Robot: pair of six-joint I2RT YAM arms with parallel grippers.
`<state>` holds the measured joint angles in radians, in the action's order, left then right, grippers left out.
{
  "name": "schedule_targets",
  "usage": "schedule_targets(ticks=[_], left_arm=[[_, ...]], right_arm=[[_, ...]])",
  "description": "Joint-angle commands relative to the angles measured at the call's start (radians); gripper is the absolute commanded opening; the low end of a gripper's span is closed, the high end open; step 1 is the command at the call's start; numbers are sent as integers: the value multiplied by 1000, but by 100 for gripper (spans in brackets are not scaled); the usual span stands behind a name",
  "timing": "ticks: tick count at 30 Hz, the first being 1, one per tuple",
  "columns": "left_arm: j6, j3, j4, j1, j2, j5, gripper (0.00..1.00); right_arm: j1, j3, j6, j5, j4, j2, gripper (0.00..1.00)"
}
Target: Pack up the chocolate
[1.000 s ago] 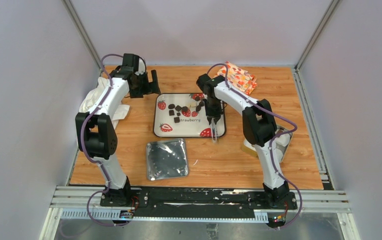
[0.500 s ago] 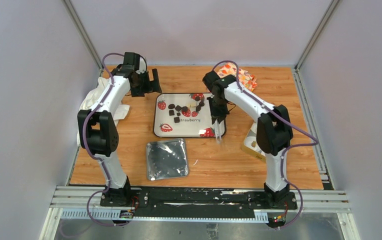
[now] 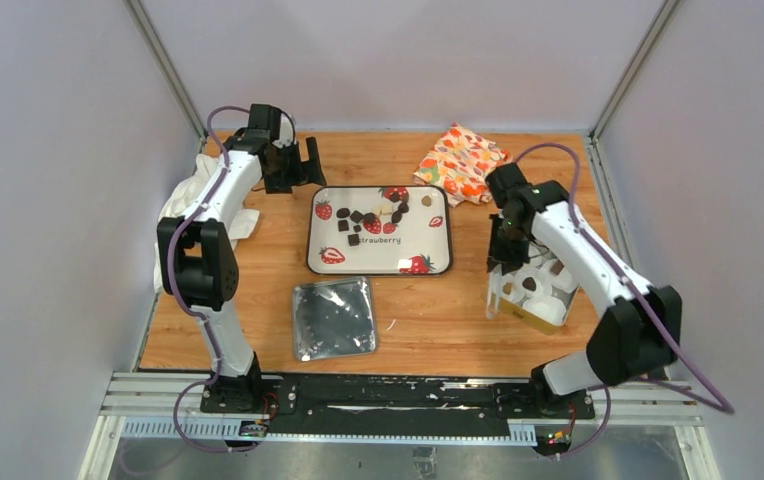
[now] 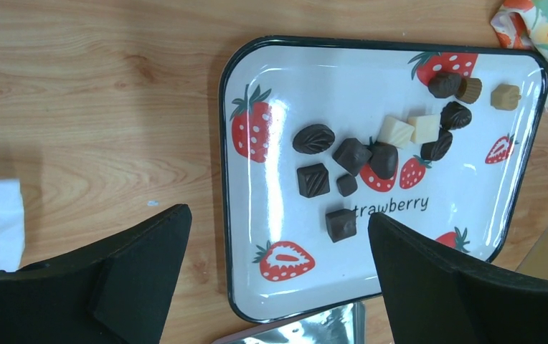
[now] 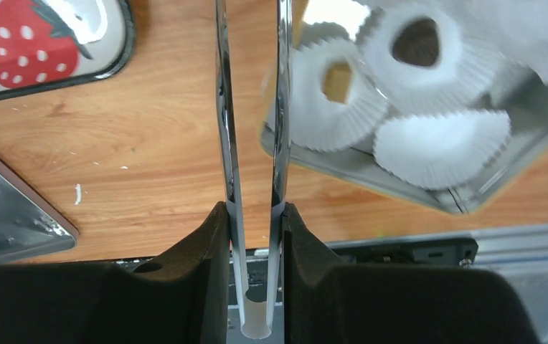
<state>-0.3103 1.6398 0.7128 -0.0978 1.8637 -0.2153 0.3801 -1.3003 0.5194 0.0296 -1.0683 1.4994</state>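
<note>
Most of your chocolate [image 4: 350,154] lies on the strawberry tray [image 4: 271,86]; at least two pieces sit in paper cups [image 5: 440,147] in the box [image 5: 357,170]. Your left gripper [image 4: 278,218] hangs spread wide above the tray. Your right gripper [image 5: 253,208] is clamped on tweezers [image 5: 222,129] at the box's edge; their tips probably hold a chocolate.
</note>
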Motion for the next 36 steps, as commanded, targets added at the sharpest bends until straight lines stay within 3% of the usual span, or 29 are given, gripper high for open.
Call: schedule_targets(ticks=[1,6,11,20,31,34,36], left_arm=[[-2,17,0,7,34,-31,100],[-6,40,1,7,50,-39,100],[-6,40,0,7,55,-55,100],[-9,43,-1,8,89,-52,100],[-4,51,-2,7,92,-47,100],[-5,54,-2,8,93,-44,100],[-5,54,-2,8,94,-43,100]], right_arm=[[-77,110,132,106,-131,-175,0],[-201,271,221,16,-181,-352,0],[-222,379,332,-40,-230,-477,0],[-246,497,418,-57,-265,-503,0],[-296,520,387,-77,-225,-491,1],[-300,523,376,-87,-210,-483,11],[-300,521,373,-87,-207,-483,26]])
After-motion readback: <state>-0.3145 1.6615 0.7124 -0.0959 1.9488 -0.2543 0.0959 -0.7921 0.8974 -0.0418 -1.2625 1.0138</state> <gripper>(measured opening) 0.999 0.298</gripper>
